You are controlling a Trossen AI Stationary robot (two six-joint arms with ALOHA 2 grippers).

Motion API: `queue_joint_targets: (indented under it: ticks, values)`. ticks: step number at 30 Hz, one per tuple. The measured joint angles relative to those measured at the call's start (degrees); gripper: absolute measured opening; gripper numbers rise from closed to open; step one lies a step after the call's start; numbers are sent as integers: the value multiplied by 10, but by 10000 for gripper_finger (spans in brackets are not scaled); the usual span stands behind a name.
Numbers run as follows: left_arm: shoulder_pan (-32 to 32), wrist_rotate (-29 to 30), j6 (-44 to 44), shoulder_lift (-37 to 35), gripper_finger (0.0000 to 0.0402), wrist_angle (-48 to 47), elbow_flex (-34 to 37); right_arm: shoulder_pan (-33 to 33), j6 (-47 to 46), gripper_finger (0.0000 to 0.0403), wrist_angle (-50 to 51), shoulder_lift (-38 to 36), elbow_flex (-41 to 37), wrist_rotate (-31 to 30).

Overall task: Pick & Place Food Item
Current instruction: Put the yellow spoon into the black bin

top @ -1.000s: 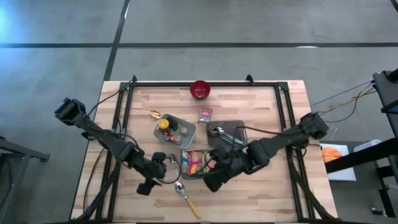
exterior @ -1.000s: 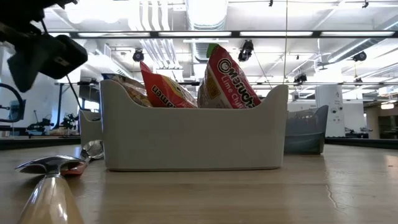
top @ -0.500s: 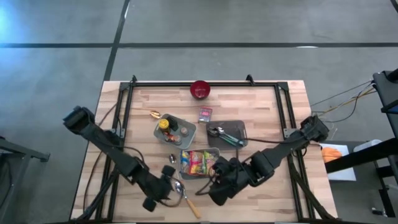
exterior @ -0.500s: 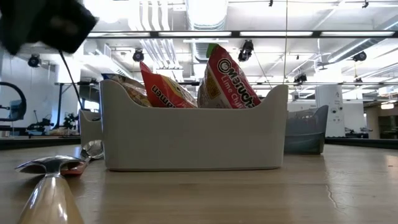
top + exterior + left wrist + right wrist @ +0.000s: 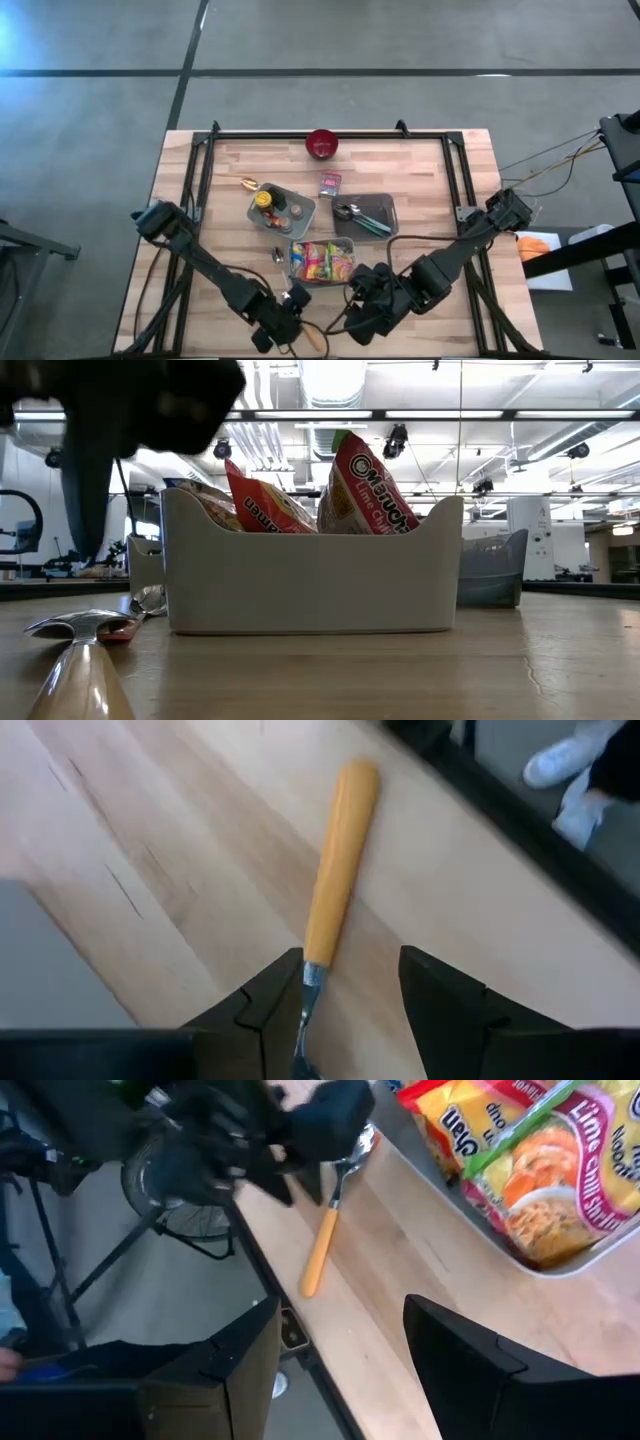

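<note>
Ramen packets stand upright in a white bin, one red and green. My left gripper hangs open near the table's near edge. Its fingers point down on either side of the metal neck of a spoon with a yellow handle, which lies flat on the table. In the high view this gripper hides the spoon's bowl. My right gripper is open with nothing between its fingers. It sits just near of the bin, above the table's near edge.
Behind the bin lie a grey tray with utensils, a grey tray with small bottles, a small packet and a red bowl at the far edge. Black frame rails run along the table's sides.
My left gripper has swung toward the table's near edge and to the right, sinking and rolling, and has come down over the spoon. My right gripper has drifted a little toward the near edge. The bin, packets and spoon have stayed put.
</note>
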State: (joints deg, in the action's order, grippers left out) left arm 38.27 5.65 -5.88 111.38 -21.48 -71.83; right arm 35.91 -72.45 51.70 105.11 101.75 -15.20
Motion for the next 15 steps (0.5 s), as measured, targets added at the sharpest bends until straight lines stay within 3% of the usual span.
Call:
queue_joint_targets:
  ticks: [7, 15]
  values:
    - [-25, 1, -12, 23, 166, -16, 2, 22, -12, 208, -1, 0, 0, -1]
    - [-37, -40, -57, 31, 166, -55, 5, 36, -26, 208, -1, 0, 0, -16]
